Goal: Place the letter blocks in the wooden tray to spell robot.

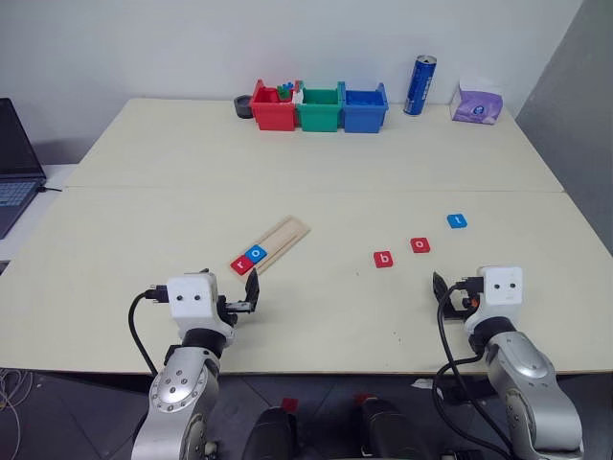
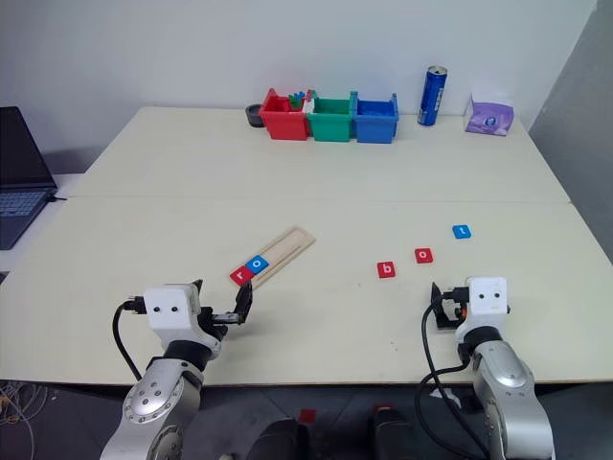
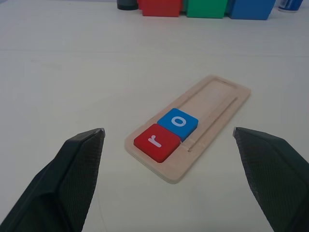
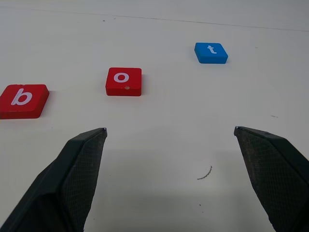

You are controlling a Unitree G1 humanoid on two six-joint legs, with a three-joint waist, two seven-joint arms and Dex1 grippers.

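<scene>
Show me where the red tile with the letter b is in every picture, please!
Left eye view: the red b tile lies on the table right of centre, between the wooden tray and the red o tile.
Right eye view: same spot, right of the tray.
Left wrist view: not in it.
Right wrist view: at the left edge.
Shared landmark: the red o tile beside it.

A red bin (image 1: pixel 273 110) stands at the far edge of the pale surface (image 1: pixel 192 153). Touching its right side is a green bin (image 1: pixel 319 110), then a blue bin (image 1: pixel 365 108). Just left of the red bin sits a dark round container (image 1: pixel 243 106). Right of the blue bin stands an upright blue can (image 1: pixel 420 85), and further right a purple tissue pack (image 1: pixel 477 103). Well left of the red bin, a laptop (image 1: pixel 14 163) lies at the surface's edge.
</scene>
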